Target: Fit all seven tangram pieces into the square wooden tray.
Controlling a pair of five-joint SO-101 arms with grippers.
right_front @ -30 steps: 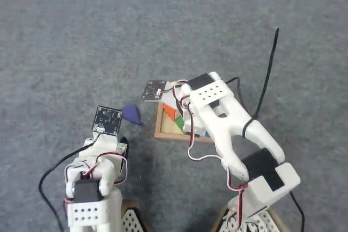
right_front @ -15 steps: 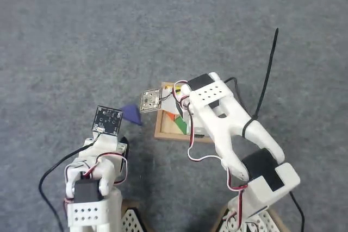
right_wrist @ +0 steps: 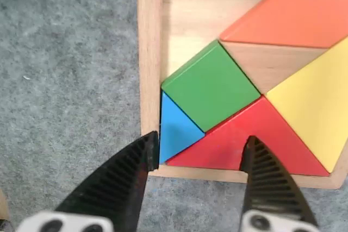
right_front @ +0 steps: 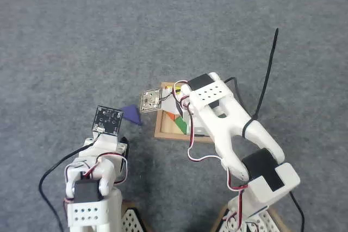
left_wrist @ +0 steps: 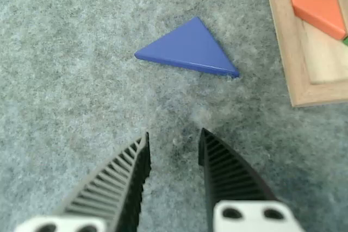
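Observation:
The square wooden tray lies under my right gripper, which is open above the tray's near rim. Inside the tray are an orange parallelogram, a green square, a small light-blue triangle, a red triangle and a yellow triangle. Bare wood shows in one corner and in a small gap beside the green square. A dark blue triangle lies flat on the carpet beside the tray. My left gripper is open just short of it, holding nothing.
Grey carpet covers the table all around. In the high view the blue triangle sits between the left arm's camera board and the tray. A black cable runs up behind the right arm.
The right arm's wrist has dipped and shifted a little toward the tray's left edge. The left arm and the blue triangle have stayed put.

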